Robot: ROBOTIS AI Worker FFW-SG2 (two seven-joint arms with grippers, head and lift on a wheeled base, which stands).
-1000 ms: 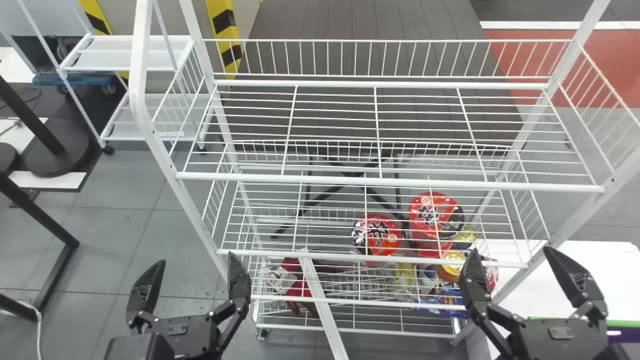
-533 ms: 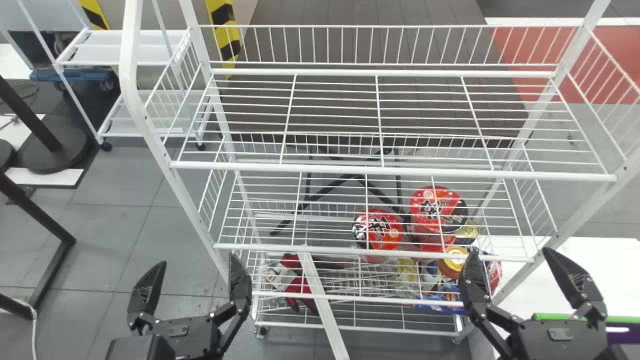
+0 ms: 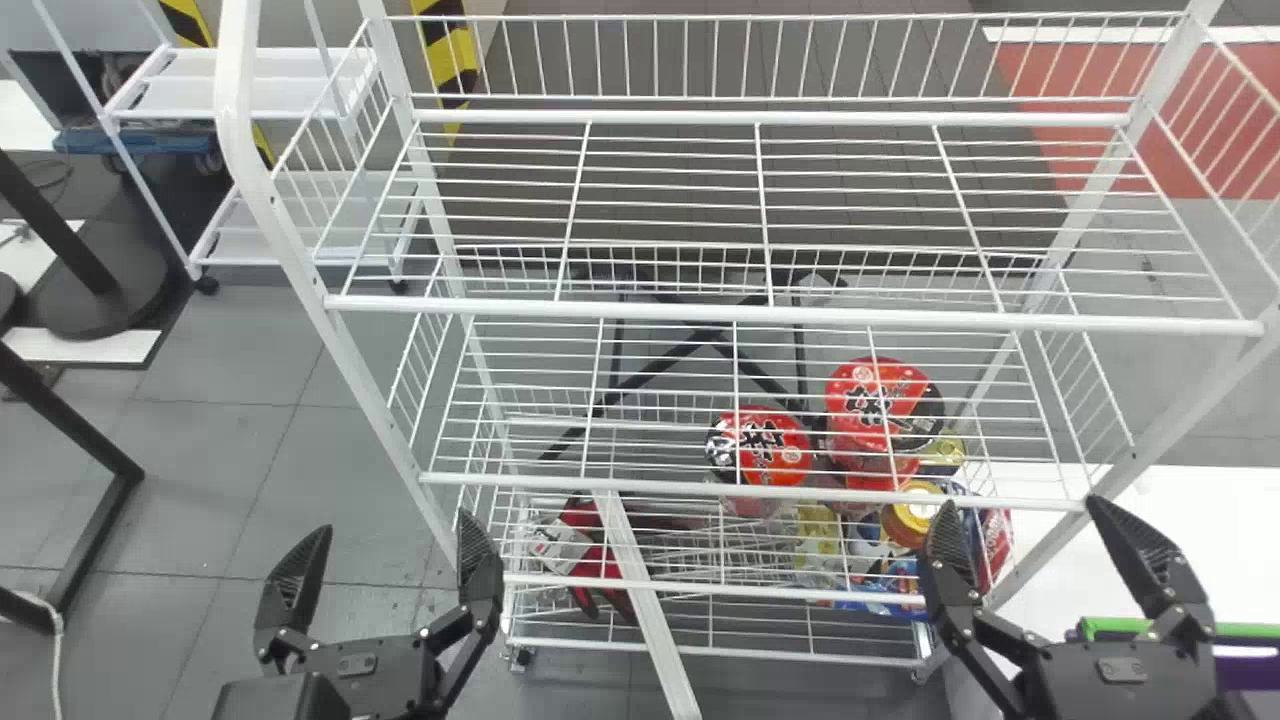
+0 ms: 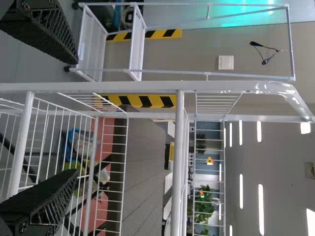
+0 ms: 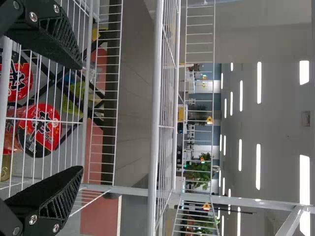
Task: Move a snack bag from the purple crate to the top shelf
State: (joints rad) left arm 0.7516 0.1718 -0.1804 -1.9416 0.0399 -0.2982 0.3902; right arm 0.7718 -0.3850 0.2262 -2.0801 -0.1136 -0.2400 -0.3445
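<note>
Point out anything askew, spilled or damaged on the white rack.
A pale strip slants across the lower front of the white rack, askew against its level bars. Whether it belongs there, I cannot tell. I see no spill or damage.

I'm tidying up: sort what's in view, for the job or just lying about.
For the job: green-rimmed purple crate; white wire top shelf; black left gripper; black right gripper.

Just lying about: two round red tubs; round gold tub; white tiered cart.

No clearly readable text.
</note>
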